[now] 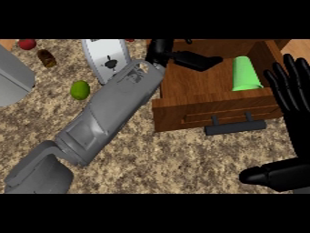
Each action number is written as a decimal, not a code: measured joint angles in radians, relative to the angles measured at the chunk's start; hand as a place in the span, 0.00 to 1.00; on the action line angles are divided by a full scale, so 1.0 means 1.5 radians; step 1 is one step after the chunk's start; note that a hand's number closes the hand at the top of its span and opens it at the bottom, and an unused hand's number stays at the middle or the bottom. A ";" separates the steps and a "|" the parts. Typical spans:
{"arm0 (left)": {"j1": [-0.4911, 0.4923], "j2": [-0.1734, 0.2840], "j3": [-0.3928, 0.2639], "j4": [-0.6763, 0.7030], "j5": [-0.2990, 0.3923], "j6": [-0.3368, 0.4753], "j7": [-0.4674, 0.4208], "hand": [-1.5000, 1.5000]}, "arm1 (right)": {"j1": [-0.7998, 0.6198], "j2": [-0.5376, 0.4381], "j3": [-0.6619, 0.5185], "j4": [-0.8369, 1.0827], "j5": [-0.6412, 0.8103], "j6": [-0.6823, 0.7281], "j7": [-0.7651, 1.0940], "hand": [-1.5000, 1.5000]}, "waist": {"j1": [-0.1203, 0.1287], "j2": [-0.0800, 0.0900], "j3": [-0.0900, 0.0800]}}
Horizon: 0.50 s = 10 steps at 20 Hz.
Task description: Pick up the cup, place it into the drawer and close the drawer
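Note:
A light green cup point(246, 73) lies on its side inside the open wooden drawer point(204, 98), towards the drawer's right. My left forearm crosses the counter diagonally from the lower left. Its hand point(184, 58) hangs over the drawer's left part with fingers stretched towards the cup, a short gap away from it, holding nothing. At the view's right edge my right hand point(298, 102) rests open with its fingers up, just right of the drawer. The drawer's black handle point(235, 127) sticks out at its front.
On the speckled counter lie a green lime point(80, 89), a red fruit point(27, 44) and a small brown item point(47, 58) at the upper left. A white appliance point(107, 57) stands beside the drawer, and a grey object point(3, 75) fills the left edge.

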 measured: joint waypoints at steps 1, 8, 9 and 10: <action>-0.002 0.000 -0.006 0.000 0.005 0.003 0.004 0.00 | -0.003 0.003 0.002 -0.003 -0.002 -0.003 0.004 0.00 | 0.000 0.000 0.000; 0.014 0.000 -0.021 -0.041 0.062 0.009 -0.029 0.00 | -0.010 0.011 0.001 -0.010 -0.027 -0.004 0.014 0.00 | 0.004 -0.001 0.000; 0.014 0.000 -0.018 -0.047 0.072 0.005 -0.038 0.00 | -0.009 0.010 -0.001 -0.008 -0.032 -0.002 0.016 0.00 | 0.007 -0.001 -0.001; 0.013 0.000 -0.014 -0.052 0.082 0.002 -0.046 0.00 | -0.007 0.011 -0.001 -0.010 -0.036 -0.002 0.018 0.00 | 0.010 -0.002 -0.001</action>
